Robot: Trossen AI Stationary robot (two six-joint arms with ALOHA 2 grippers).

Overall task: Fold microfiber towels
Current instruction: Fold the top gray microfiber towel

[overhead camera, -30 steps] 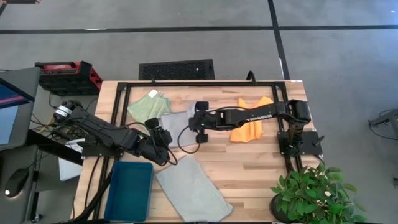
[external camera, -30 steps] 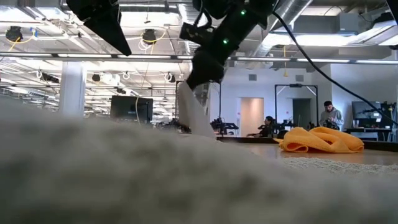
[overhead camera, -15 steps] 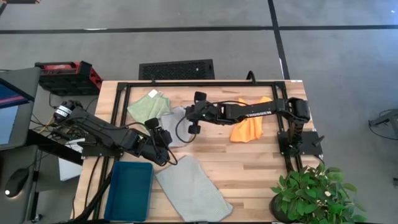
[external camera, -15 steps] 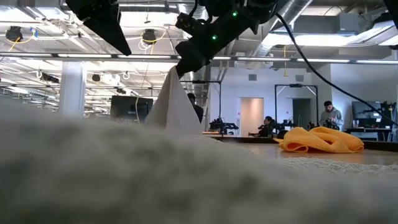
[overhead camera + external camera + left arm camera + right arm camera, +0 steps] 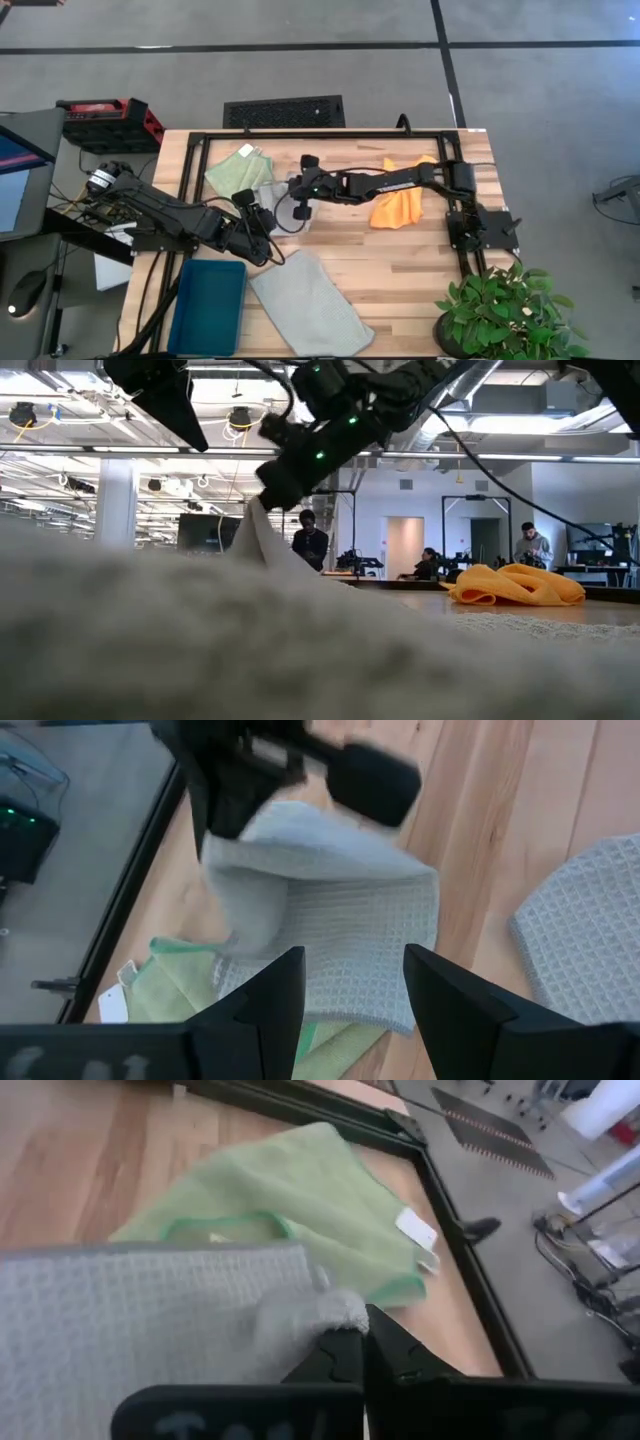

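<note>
Fingers of the right gripper (image 5: 362, 1342) pressed together on a bunched corner of the grey-blue towel (image 5: 150, 1315), seen in the right wrist view. The pinched corner is raised off the table; the rest of the cloth hangs from the jaws and trails down onto the wood, so the towel lies under and beyond the fingertips, on the side away from the orange towel (image 5: 398, 203). Beyond the fingertips, toward the far left corner of the table, lies the light green towel (image 5: 300, 1210) with its white tag (image 5: 418, 1233); the grey-blue cloth overlaps its near edge.

In the high view the right gripper (image 5: 298, 189) sits at the end of an arm stretched nearly flat across the table from its base at the right edge, reaching over the orange towel. The fold line would probably run across the arm's line of reach, with the lifted corner to be carried on toward the green towel's side.

The left gripper (image 5: 253, 213) hovers just beside the same cloth, fingers (image 5: 262, 1003) partly open and holding nothing; the left wrist view looks past them at the draped towel. A second grey-blue towel (image 5: 310, 302) lies flat near the front edge, beside the teal bin (image 5: 207, 305).
</note>
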